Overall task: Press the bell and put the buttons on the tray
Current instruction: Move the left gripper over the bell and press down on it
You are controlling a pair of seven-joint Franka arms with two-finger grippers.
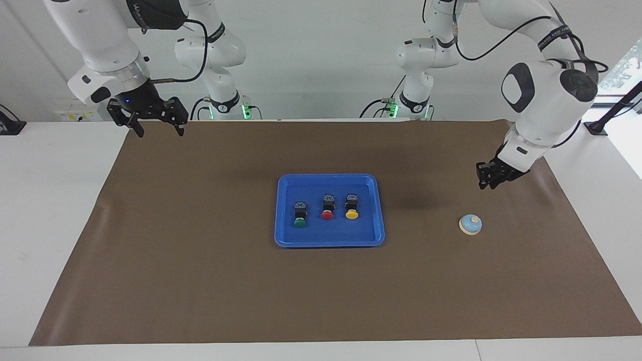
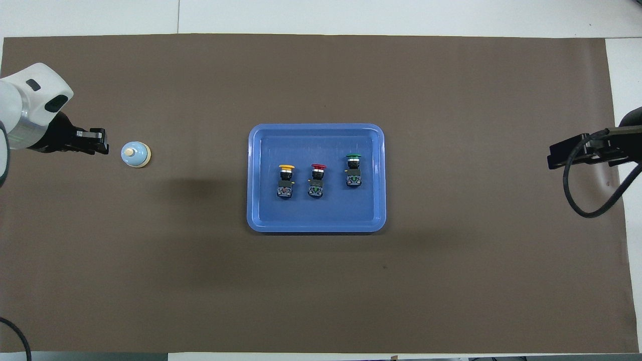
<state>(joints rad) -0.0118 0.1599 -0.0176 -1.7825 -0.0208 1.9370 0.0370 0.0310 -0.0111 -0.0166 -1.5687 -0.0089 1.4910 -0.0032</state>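
The light-blue bell (image 1: 470,224) (image 2: 135,154) stands on the brown mat toward the left arm's end of the table. My left gripper (image 1: 489,180) (image 2: 100,142) hangs in the air close beside the bell, apart from it, with its fingertips partly open and closing and nothing held. The blue tray (image 1: 329,176) (image 2: 316,127) lies mid-table. In it lie the green button (image 1: 300,214) (image 2: 353,170), the red button (image 1: 327,207) (image 2: 317,179) and the yellow button (image 1: 351,206) (image 2: 286,180), side by side. My right gripper (image 1: 158,129) (image 2: 550,156) waits open over the mat's edge at its own end.
The brown mat (image 1: 200,281) covers most of the white table (image 1: 50,200). A black mount (image 1: 597,128) stands on the table's edge near the left arm's base. A black cable (image 2: 577,200) loops from the right wrist.
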